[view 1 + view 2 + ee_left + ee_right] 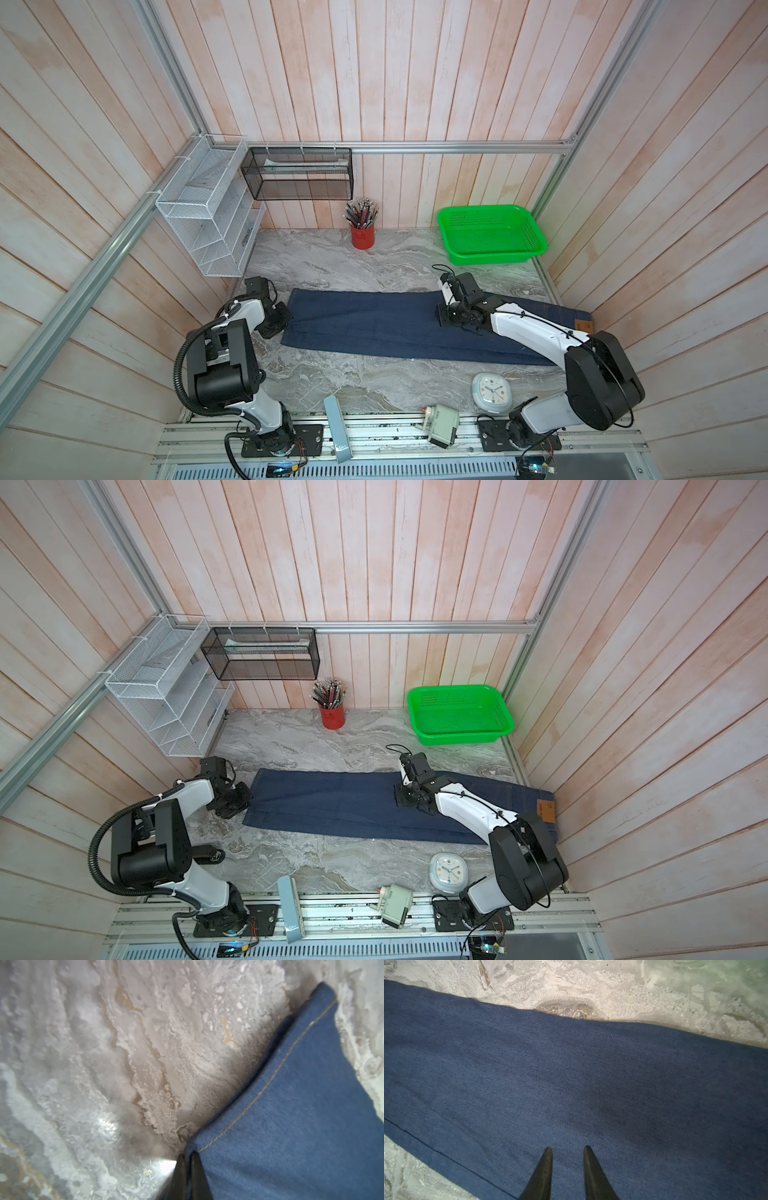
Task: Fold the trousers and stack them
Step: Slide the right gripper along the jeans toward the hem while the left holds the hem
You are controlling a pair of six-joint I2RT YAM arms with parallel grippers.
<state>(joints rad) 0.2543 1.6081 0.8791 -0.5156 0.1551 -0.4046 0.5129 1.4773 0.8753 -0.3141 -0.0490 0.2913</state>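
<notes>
Left jaws: the left gripper (pixel 187 1155) is pinched tight on the edge of the trousers (pixel 374 328) at the leg end, beside the tan hem stitching (pixel 259 1093). Only a thin bite of cloth sits between the fingers.
Right jaws: the right gripper (pixel 568 1148) stands narrowly parted with nothing between the fingers. The tips point down at the cloth mid-length; I cannot tell whether they press on it or hang just above.
Trousers, position: in both top views they lie flat and full length across the table (pixel 332 266), legs together. The leg ends are at the left gripper (pixel 279 320), and the waist, with its leather patch (pixel 583 326), is at the far right, partly under the right arm.
Step, judged: first fold, leg end to be carried over toward the waist.
Risk, slip: the shallow pinch may let the heavy denim pull free on lifting.
Risk, single layer: if only the top leg is caught, the legs would separate and the fold would skew.
Risk, drag: if the right gripper (pixel 444 318) is not pinning the cloth, the whole garment may slide instead of folding.
Risk, surroundings: the clock (pixel 492 390) lies near the front edge of the trousers, and a sweeping arm or cloth could knock it.
</notes>
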